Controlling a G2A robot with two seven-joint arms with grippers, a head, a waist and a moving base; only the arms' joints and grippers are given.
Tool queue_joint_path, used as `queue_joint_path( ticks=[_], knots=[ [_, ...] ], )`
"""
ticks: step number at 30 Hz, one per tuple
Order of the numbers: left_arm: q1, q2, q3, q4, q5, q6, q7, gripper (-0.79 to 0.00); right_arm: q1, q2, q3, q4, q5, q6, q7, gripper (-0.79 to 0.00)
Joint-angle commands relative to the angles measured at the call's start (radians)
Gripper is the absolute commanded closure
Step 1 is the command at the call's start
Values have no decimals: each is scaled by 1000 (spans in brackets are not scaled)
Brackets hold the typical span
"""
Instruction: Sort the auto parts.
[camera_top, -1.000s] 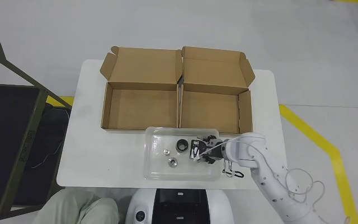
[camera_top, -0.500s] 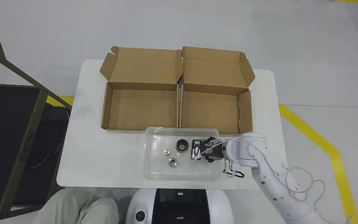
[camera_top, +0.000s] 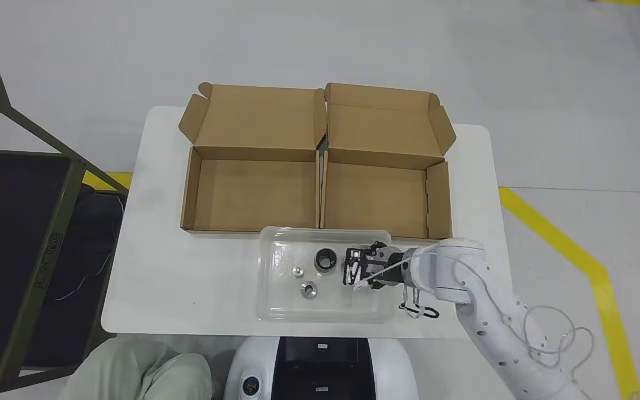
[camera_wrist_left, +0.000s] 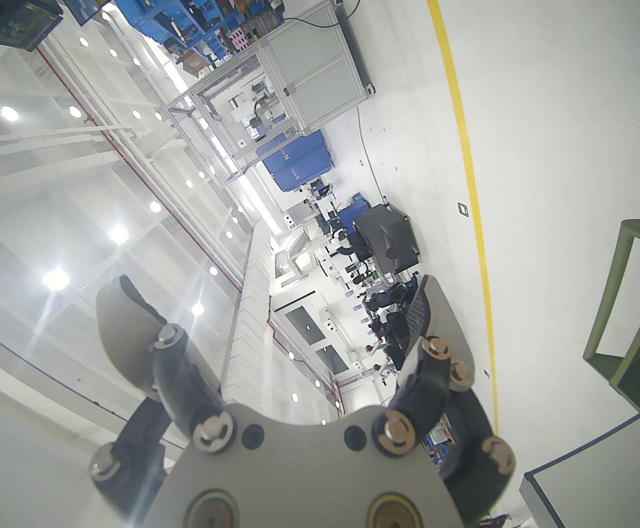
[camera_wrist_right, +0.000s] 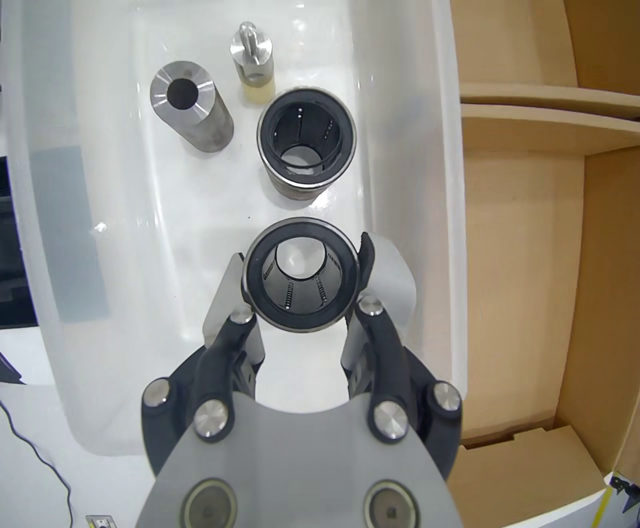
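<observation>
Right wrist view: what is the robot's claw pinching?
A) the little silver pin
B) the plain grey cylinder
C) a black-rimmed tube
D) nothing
C: the right gripper has a finger on each side of a black-rimmed tube. The little silver pin and the grey cylinder stand free farther off in the clear tray.

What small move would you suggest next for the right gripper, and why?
Probably a straight lift: the right gripper is closed on the bearing, which sits inside the clear bin, so it must clear the wall before crossing to the empty cardboard box.
</observation>
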Motion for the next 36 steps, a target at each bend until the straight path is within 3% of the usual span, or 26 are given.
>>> queue_joint_path(
  ticks=[1, 8, 16, 28, 36],
  knots=[
    [0, 0, 0, 0, 0, 0, 0, -785, -11, 4, 11, -19, 9, 13, 1, 0],
    [0, 0, 0, 0, 0, 0, 0, -785, -57, 17, 54, -116, 13, 62, -24, 0],
    [0, 0, 0, 0, 0, 0, 0, -785, -76, 22, 79, -132, 15, 106, -228, 0],
    [0, 0, 0, 0, 0, 0, 0, -785, 82, -12, -52, -1, -7, 180, -533, 0],
    [0, 0, 0, 0, 0, 0, 0, -785, 134, -23, -46, 2, -62, 270, -702, 0]
  ],
)
